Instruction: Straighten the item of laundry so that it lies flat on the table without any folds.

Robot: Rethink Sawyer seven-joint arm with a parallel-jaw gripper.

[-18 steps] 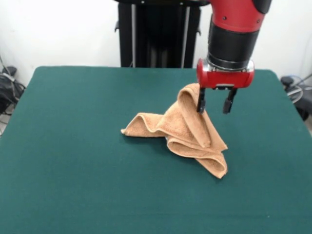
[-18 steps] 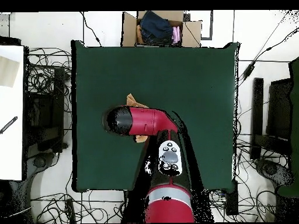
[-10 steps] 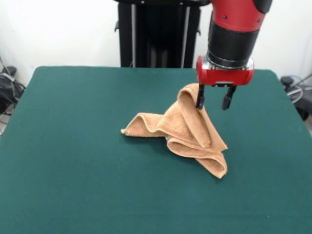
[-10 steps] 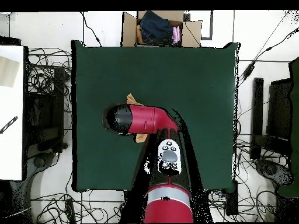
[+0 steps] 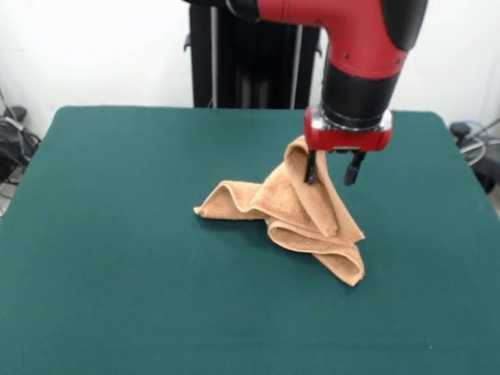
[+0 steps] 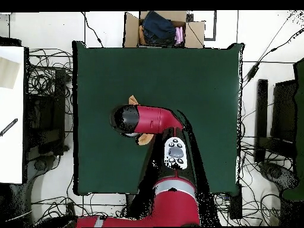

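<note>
A robotics lab, by the look of it. A green-topped table [image 6: 202, 71] stands on a pale floor strewn with loose black cables [image 6: 47, 71]. At the table's far side an open cardboard box [image 6: 161, 28] holds bundled clothes. Dark equipment stands [image 6: 261, 119] flank the table, and a white desk [image 6: 12, 113] sits off to one side.

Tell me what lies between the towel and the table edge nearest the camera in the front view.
Nothing. In the front view, only bare green table runs from the crumpled towel to that edge. The open pincer hangs at the towel's peak, on its far side.
</note>
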